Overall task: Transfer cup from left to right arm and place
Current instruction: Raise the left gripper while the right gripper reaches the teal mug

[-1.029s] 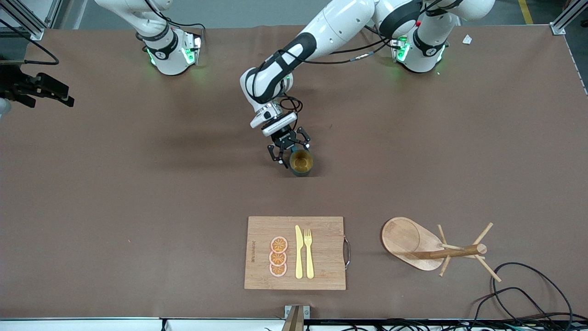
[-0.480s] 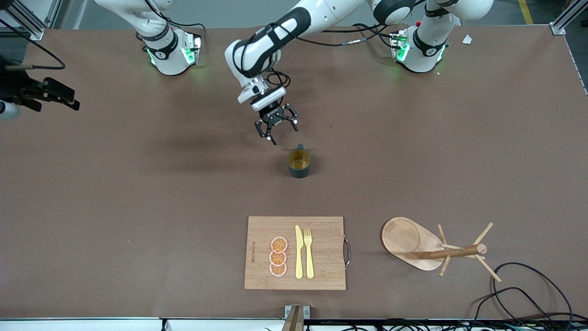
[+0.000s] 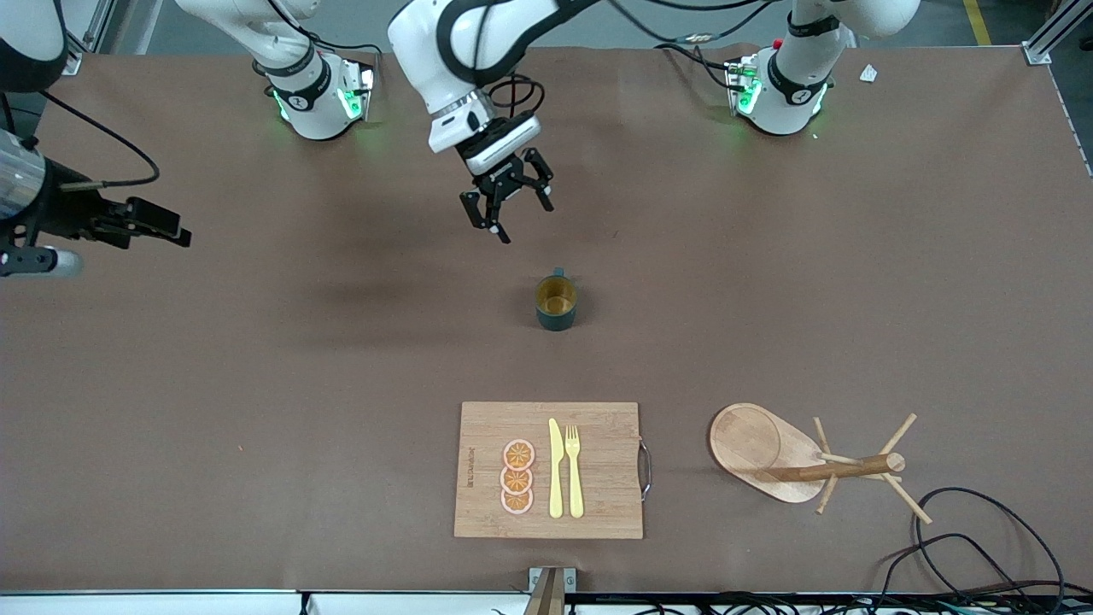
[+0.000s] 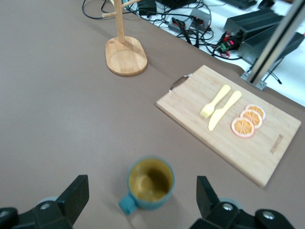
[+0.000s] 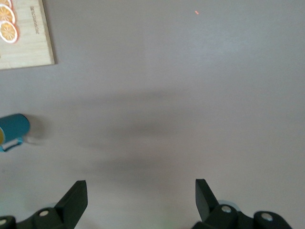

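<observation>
The cup (image 3: 556,301), dark teal with a mustard-yellow inside, stands upright and alone on the brown table (image 3: 256,359), its small handle turned toward the robots' bases. The left wrist view shows the cup (image 4: 150,183) from above, and the right wrist view shows the cup (image 5: 12,131) from the side, far off. My left gripper (image 3: 511,218) hangs open and empty in the air, over the table between the cup and the bases. The left gripper (image 4: 141,183) has a wide gap between its fingers. My right gripper (image 3: 175,232) is open and empty over the right arm's end of the table, and bare table lies under the right gripper (image 5: 140,188).
A bamboo cutting board (image 3: 598,478) lies nearer the front camera than the cup, carrying orange slices (image 3: 517,477), a yellow knife (image 3: 556,468) and a fork (image 3: 574,470). A wooden mug tree (image 3: 756,444) stands beside it toward the left arm's end. Cables (image 3: 965,547) trail at the table edge.
The left gripper was around the cup; it has lifted off and pulled back toward the bases, leaving the cup standing. The right gripper has moved in from the table's end.
</observation>
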